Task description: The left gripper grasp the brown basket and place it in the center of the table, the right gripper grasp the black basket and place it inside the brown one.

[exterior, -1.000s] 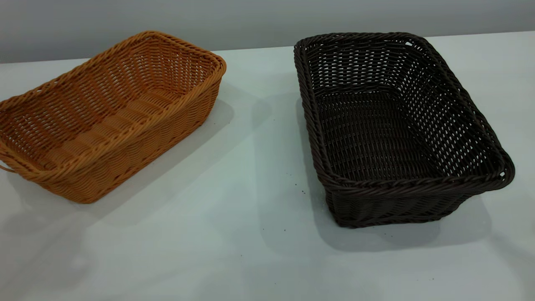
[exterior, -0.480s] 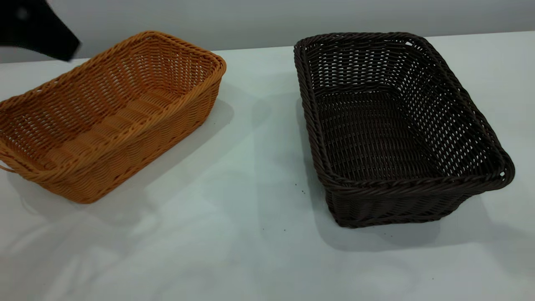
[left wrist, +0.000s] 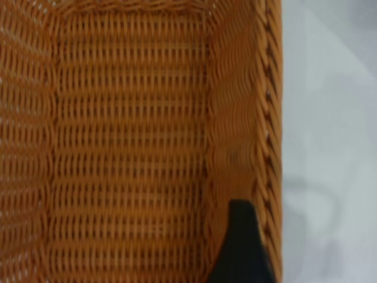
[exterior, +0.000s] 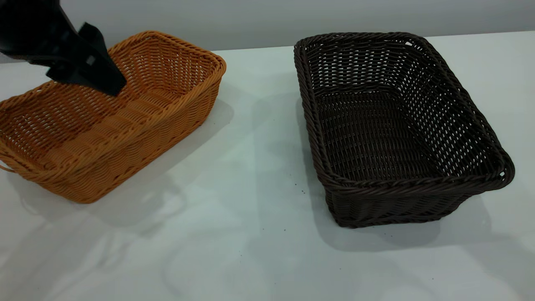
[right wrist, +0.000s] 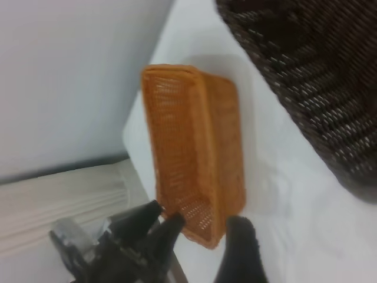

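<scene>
The brown basket (exterior: 125, 125) stands on the white table (exterior: 250, 175) at the left, and the black basket (exterior: 376, 133) stands at the right, both upright and empty. My left gripper (exterior: 110, 73) hangs open over the brown basket's far left long rim. In the left wrist view one finger (left wrist: 241, 247) shows above the basket (left wrist: 129, 147) beside the rim; the other finger is out of view. My right gripper (right wrist: 271, 253) is outside the exterior view. It is high above the table, clear of the black basket (right wrist: 318, 76).
A grey wall runs behind the table's far edge. Bare tabletop lies between the two baskets and in front of them. The right wrist view shows the brown basket (right wrist: 200, 147) near the table's edge, with the left arm (right wrist: 129, 247) at the end lower in the view.
My left gripper has come into view from the upper left and moved down and right over the brown basket. Both baskets have stayed put.
</scene>
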Action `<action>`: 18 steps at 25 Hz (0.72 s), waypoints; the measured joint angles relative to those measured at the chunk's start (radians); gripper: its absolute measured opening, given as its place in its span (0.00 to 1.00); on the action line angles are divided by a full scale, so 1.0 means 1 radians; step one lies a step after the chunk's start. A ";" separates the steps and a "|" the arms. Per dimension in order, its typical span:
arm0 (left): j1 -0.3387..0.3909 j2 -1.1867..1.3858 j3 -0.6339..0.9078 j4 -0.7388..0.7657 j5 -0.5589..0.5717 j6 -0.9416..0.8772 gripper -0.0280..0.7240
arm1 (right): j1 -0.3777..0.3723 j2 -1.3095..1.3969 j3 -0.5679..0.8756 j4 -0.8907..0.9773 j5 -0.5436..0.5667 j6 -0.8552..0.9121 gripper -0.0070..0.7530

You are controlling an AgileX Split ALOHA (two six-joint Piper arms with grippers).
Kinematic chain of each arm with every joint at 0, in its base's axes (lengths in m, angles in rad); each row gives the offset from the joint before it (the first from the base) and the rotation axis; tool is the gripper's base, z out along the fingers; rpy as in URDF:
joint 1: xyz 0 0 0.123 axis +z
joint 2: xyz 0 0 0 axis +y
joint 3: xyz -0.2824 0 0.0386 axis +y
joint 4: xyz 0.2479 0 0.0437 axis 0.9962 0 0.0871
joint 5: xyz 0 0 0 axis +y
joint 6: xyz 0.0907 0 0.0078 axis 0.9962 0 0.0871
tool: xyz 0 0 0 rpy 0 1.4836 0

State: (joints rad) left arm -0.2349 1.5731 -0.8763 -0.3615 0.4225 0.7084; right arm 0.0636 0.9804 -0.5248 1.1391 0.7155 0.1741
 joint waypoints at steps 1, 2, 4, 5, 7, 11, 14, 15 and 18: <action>0.000 0.000 0.000 0.000 -0.020 0.000 0.69 | 0.024 0.013 0.000 -0.001 -0.017 0.033 0.66; 0.000 -0.001 0.000 -0.003 -0.037 0.000 0.69 | 0.051 0.026 0.000 -0.008 -0.030 0.063 0.66; 0.000 -0.002 0.000 -0.012 -0.048 0.000 0.69 | 0.106 0.065 0.000 -0.023 -0.062 0.116 0.66; 0.000 -0.002 0.000 -0.021 -0.043 0.000 0.69 | 0.138 0.083 0.000 -0.027 -0.084 0.143 0.66; 0.000 -0.002 0.000 -0.030 -0.044 0.000 0.69 | 0.206 0.131 0.000 -0.033 -0.123 0.195 0.66; 0.000 -0.002 0.000 -0.030 -0.044 0.000 0.69 | 0.332 0.231 0.000 -0.033 -0.217 0.287 0.66; 0.000 -0.002 0.000 -0.030 -0.044 -0.001 0.69 | 0.427 0.302 0.000 -0.032 -0.288 0.353 0.66; 0.000 -0.002 0.000 -0.030 -0.044 -0.003 0.69 | 0.450 0.327 -0.001 -0.032 -0.317 0.378 0.66; 0.000 -0.002 0.000 -0.030 -0.044 -0.003 0.69 | 0.514 0.397 -0.001 -0.029 -0.380 0.447 0.65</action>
State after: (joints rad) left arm -0.2349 1.5713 -0.8763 -0.3917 0.3790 0.7057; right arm 0.5775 1.3772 -0.5256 1.1101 0.3355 0.6211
